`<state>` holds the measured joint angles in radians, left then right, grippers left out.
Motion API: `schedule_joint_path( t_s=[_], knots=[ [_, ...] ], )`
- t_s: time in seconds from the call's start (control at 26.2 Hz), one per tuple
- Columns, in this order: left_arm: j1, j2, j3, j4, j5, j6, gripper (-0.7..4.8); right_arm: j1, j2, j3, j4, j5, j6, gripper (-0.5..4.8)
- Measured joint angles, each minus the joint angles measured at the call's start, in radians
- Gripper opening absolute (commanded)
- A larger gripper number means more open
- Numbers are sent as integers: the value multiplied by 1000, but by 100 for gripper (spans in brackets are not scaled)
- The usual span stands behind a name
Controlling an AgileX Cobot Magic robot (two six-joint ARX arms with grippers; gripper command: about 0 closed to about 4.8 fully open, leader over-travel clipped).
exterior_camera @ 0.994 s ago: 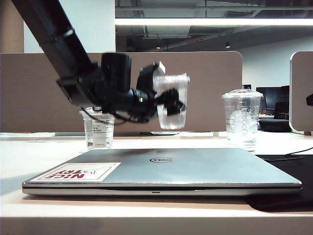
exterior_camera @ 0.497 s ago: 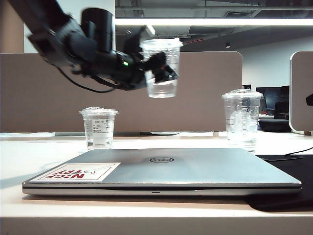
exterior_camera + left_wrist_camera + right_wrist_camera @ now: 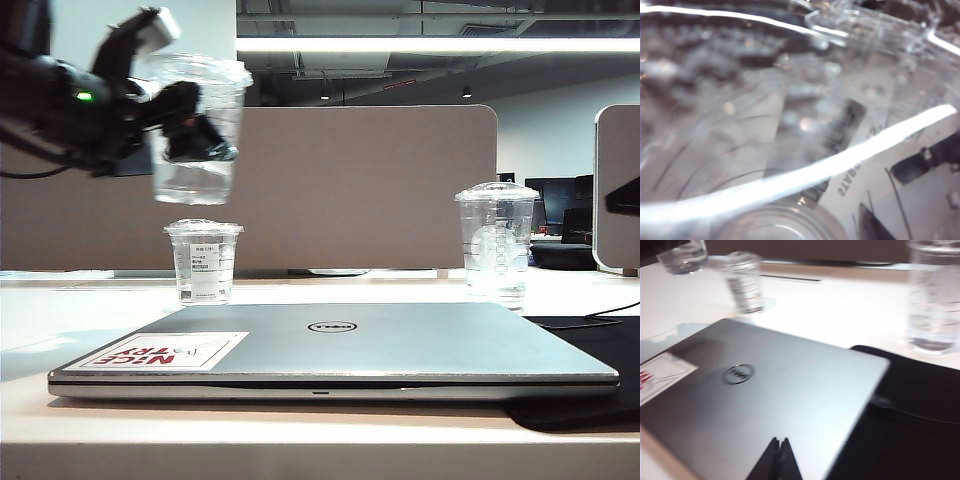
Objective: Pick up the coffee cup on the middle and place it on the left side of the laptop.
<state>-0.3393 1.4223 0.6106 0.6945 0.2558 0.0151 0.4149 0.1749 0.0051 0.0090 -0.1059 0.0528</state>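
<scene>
The left hand [image 3: 185, 125], clenched on the coffee cup [image 3: 195, 125], has carried it leftward behind the laptop [image 3: 330, 350]; lowering remains. The right hand [image 3: 779, 460], apparently pinched shut, idles.

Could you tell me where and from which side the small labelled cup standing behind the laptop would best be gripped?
I would take the small cup around its tapered wall just under the lid rim, coming level from the left, where the table looks open. It stands upright, and the laptop lies in front. The left gripper is holding the coffee cup.

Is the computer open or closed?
Closed. The laptop lies flat on the table, lid down, logo and sticker facing up.
</scene>
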Motion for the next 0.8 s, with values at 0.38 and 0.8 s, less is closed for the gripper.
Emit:
schedule_joint_path(
  t_s=[0.38, 0.8],
  knots=[
    [0, -72, -235, 58, -104, 3, 371, 190, 2, 0, 0, -3, 0, -5],
    [67, 10, -389, 272, -230, -46, 371, 202, 21, 0, -1, -3, 0, -5]
  ],
)
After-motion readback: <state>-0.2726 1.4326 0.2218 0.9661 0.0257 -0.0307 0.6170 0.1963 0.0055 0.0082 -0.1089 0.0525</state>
